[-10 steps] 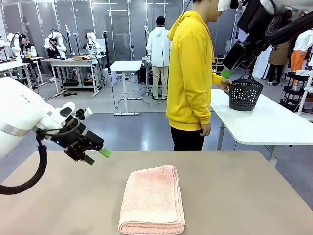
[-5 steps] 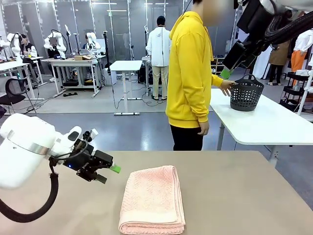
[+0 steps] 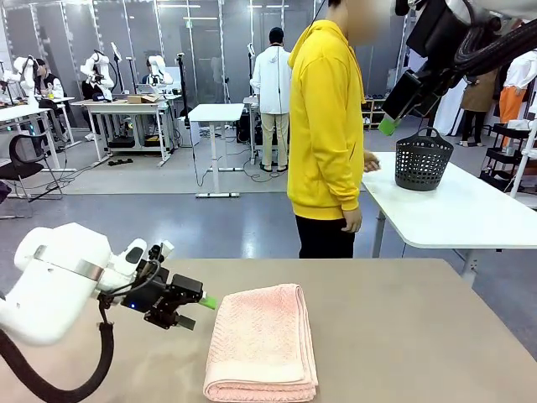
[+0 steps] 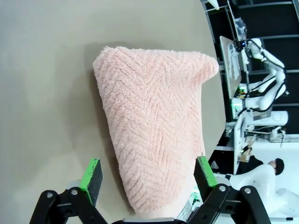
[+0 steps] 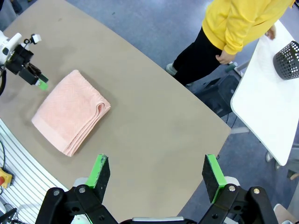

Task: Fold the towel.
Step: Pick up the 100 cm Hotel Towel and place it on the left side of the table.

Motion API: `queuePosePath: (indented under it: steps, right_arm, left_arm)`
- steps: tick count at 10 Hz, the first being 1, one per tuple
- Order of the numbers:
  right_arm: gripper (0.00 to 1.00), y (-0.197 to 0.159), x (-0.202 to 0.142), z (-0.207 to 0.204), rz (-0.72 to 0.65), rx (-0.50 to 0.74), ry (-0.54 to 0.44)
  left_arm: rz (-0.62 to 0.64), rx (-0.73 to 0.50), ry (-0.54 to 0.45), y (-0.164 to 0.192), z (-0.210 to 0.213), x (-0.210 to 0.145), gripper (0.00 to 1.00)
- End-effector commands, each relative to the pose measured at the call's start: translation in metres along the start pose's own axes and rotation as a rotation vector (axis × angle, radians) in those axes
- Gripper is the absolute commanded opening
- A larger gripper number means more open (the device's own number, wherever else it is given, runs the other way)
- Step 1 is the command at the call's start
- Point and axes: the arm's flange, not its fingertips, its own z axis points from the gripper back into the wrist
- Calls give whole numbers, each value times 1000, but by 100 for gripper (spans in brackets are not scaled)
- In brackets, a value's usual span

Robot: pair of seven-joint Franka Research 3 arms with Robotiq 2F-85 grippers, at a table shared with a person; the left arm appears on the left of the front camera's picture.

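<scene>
On the tan table [image 3: 403, 336] in front of me lay the towel [image 3: 262, 340], folded into a thick pink stack with its rounded fold toward me and its herringbone pile showing. My left gripper [image 3: 195, 311] hung just beside the towel's left edge, its jaws spread apart with nothing between them; from my left wrist I saw the towel [image 4: 152, 126] running up between my two green pads [image 4: 92, 174], though I could not quite tell whether either pad touched the cloth. My right gripper [image 5: 156, 178] was raised high above the table, wide open and empty, looking down on the towel [image 5: 70, 112] and on my left gripper [image 5: 37, 80]. I could read no label or writing on the towel or the table. Across from me a person in a yellow hoodie [image 3: 329, 117] stood between my table and a white table [image 3: 453, 210] that carried a black perforated basket [image 3: 423, 159]. Behind them the room held more white tables on a grey floor.
</scene>
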Motion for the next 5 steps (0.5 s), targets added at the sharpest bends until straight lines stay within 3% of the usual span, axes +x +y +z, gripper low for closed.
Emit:
queuePosePath:
  steps: [1, 5]
  right_arm:
    - [100, 0, 0, 1, -9, 1, 5]
    - [100, 0, 0, 1, -9, 1, 5]
  left_arm:
    - [5, -57, -39, 9, -22, -2, 100]
    - [78, -186, -49, 17, -39, -12, 100]
